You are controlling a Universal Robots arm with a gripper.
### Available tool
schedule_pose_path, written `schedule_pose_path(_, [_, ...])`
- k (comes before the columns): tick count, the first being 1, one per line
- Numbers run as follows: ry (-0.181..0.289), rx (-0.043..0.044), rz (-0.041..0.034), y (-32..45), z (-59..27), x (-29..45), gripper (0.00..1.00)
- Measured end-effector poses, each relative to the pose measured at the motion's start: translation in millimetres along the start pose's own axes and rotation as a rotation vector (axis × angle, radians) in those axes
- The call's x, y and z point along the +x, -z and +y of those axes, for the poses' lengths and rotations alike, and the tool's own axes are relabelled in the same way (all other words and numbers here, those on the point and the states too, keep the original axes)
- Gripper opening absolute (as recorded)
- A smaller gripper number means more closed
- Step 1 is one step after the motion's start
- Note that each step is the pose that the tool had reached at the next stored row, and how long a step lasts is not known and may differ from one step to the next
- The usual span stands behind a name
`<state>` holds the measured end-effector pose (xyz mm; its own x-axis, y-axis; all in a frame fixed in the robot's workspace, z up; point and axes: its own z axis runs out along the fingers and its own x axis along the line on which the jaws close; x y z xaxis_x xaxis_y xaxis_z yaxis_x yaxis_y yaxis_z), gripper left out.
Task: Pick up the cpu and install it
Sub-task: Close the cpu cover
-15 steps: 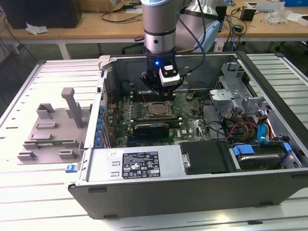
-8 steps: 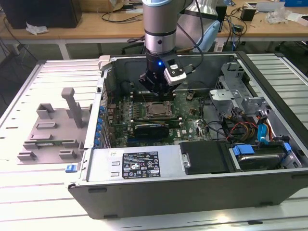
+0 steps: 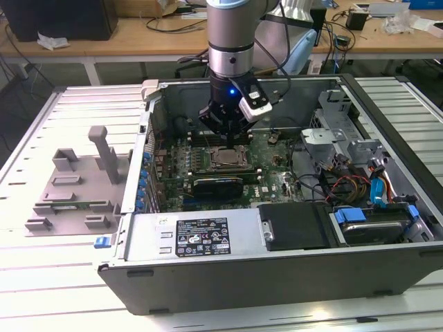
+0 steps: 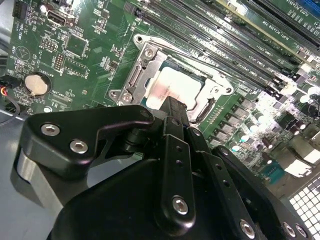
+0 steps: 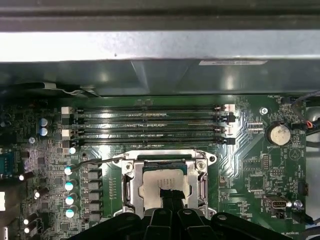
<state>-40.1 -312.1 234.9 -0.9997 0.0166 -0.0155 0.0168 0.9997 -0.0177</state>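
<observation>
Exterior view: the computer case (image 3: 277, 277) lay open on the slatted table (image 3: 41, 290), with the arm reaching down into it. The gripper (image 3: 225, 135) stood directly above the cpu (image 3: 229, 157), which sat flat in its socket on the motherboard (image 3: 270, 166). A black label (image 3: 202, 237) with white print and a small white sticker (image 3: 164, 220) were fixed to the power supply; their text was too small to make out. The grey fixture (image 3: 76, 183) stood outside the case, towards the exterior view's left, well apart from the work. Cables (image 3: 346, 187) crowded the case towards the exterior view's right, while the space around the socket was open.

Second wrist view: the gripper (image 4: 172, 103) had its fingers drawn together, tips over one edge of the cpu (image 4: 175, 85). Contact could not be confirmed. The metal socket frame (image 4: 142, 55) bordered the chip on all sides. A coin cell (image 4: 37, 85) lay well apart.

First wrist view: the cpu (image 5: 159, 180) lay square within the socket frame (image 5: 131, 185), the gripper (image 5: 170, 193) over its lower edge. Memory slots (image 5: 150, 125) ran just beside the socket. A white sticker (image 5: 232, 63) on the case wall (image 5: 125, 47) was unreadable.
</observation>
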Motion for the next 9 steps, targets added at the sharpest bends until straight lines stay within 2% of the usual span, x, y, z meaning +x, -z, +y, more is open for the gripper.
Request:
schedule_pose_path(3, [0.000, 0.0115, 0.0009, -0.4, -0.3, 0.0, 0.11])
schedule_pose_path(9, [0.000, 0.0131, 0.0011, -2.2, -5.9, 0.0, 0.11])
